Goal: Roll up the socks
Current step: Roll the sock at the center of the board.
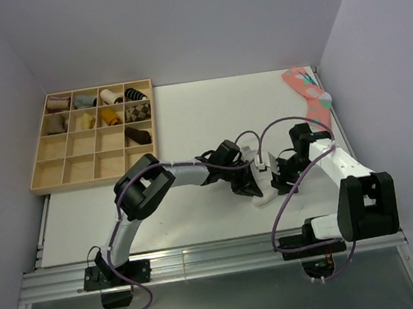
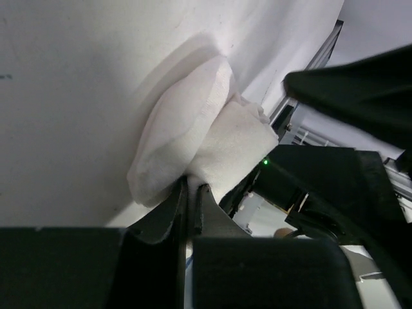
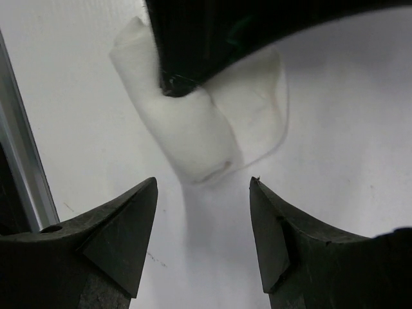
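The socks [image 2: 193, 135] lie on the white table [image 1: 188, 126] near its front edge, between the 2 arms. They are bunched into a stubby white roll with a looser, thinner layer lying flat beside it. The left gripper [image 2: 192, 190] has its fingers pressed together at the roll's near edge and, as far as the left wrist view shows, pinches a thin fold of the fabric. The right gripper [image 3: 203, 187] is spread wide, its 2 fingers either side of the roll's end and apart from it, touching nothing.

I judge the rolling to be well along but unfinished: the cylinder is formed, yet the flat layer has not been wrapped or tucked in. The next move probably calls for the right gripper to close on that loose layer while the left gripper lets go of the roll.

From above, both grippers cover most of the socks, leaving only a white sliver showing. In the right wrist view, the left gripper's dark body hides the top of the roll. I cannot tell where the cuff lies, or how many layers the pinch takes in.
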Tool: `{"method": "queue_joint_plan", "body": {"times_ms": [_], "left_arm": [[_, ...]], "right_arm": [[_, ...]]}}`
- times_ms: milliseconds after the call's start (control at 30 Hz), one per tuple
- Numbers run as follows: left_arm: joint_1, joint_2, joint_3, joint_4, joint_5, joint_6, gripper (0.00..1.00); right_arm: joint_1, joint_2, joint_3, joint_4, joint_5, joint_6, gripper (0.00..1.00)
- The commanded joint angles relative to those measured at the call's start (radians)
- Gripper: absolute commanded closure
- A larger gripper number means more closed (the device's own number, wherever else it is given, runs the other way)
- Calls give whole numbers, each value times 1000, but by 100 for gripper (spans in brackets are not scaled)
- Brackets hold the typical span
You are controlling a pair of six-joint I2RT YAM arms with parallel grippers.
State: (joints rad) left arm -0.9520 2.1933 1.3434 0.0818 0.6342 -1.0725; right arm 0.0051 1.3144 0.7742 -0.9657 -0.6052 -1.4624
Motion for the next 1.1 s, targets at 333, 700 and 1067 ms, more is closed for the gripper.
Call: {"method": "queue_joint_plan", "body": {"times_ms": [333,700,1067], "left_arm": [[24,111,109,-215,-5,13,100],[44,108,83,-162,13,-27,100],[48,40,-19,-5,-68,-125,90]], "right_arm": [[124,-41,-78,100,56,-46,33],[167,72,-66,122,105,-21,39],[153,236,40,73,116,34,80]]}}
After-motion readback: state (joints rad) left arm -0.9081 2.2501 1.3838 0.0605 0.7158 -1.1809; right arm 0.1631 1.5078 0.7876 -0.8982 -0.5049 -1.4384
